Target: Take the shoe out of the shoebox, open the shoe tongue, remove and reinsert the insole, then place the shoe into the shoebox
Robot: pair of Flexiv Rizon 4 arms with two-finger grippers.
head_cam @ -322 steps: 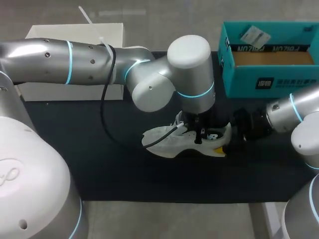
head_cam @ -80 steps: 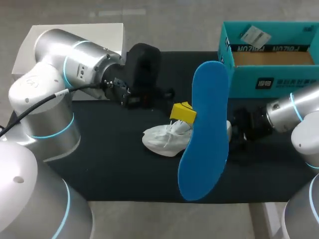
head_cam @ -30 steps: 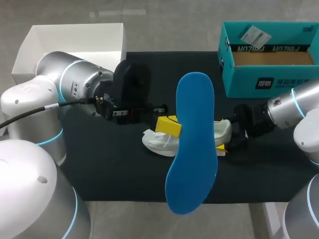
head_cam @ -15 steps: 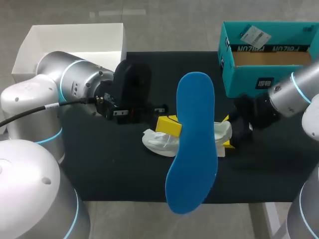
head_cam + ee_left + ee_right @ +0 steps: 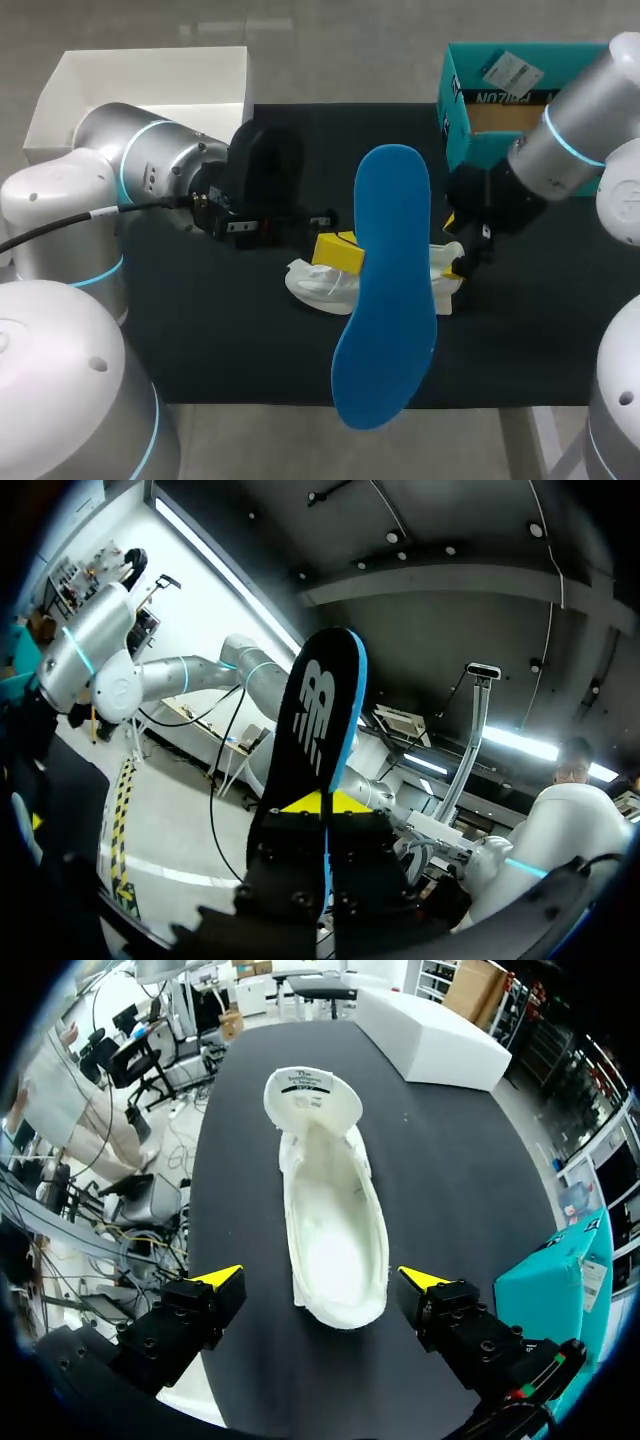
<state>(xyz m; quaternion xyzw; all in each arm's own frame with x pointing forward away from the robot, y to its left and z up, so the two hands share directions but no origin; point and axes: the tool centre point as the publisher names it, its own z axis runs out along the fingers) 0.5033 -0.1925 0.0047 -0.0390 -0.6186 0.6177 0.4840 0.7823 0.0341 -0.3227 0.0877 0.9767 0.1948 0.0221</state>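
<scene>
The insole (image 5: 385, 290) is clamped upright in the left end effector (image 5: 322, 805), the shoe (image 5: 335, 1230) lies under the wide-open, empty right end effector (image 5: 322, 1278) — reinsertion is judged next, requiring alignment over the shoe's opening.

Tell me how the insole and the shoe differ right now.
The insole is blue on one face and black on the other; the shoe is white. The insole is held up in the air, clamped in the left claw; the shoe lies on the black mat. Nothing grips the shoe: the right claw hangs open over one end, fingers clear of its sides. Both have a foot-shaped outline.
</scene>
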